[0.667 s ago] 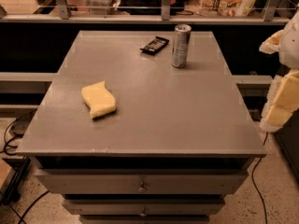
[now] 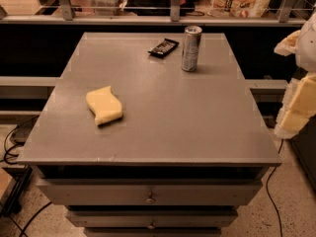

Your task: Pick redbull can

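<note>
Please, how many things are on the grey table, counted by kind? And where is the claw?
redbull can: 1
black wrapped bar: 1
yellow sponge: 1
Total: 3
The claw hangs beside the right edge of the table, touching none of them.

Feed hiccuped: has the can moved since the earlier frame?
No. The can stands where it was, right of the bar at the table's far edge. The gripper hangs off the table's right side.
</note>
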Robot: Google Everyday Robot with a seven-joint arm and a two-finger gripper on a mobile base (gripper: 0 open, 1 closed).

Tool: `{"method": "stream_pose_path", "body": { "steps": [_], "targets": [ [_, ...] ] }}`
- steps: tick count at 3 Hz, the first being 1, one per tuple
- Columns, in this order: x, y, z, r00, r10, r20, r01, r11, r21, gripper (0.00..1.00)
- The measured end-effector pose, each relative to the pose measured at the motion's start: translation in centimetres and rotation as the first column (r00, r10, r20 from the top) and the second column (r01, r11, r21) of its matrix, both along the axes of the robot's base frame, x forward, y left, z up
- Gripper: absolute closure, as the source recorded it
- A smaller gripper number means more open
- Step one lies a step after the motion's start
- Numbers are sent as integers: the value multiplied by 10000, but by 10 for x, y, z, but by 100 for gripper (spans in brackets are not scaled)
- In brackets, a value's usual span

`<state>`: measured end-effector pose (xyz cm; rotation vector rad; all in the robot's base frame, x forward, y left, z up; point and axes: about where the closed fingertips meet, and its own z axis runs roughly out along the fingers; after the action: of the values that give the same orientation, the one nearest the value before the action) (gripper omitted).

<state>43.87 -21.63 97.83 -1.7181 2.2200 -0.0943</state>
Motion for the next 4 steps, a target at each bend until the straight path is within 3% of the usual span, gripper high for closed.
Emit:
{"method": "stream_pose_path", "body": {
  "steps": [1, 2, 3, 4],
  "targets": [
    [13, 6, -2, 9976, 337, 602, -414, 9904, 1318, 0],
    [33, 20, -2, 9896, 513, 1342, -906, 9479, 3055, 0],
    [58, 39, -7, 9840, 314, 1756, -1127, 8725, 4755, 0],
    [90, 58, -14, 9814, 92, 1918, -1242, 7921, 5976, 0]
  ]
}}
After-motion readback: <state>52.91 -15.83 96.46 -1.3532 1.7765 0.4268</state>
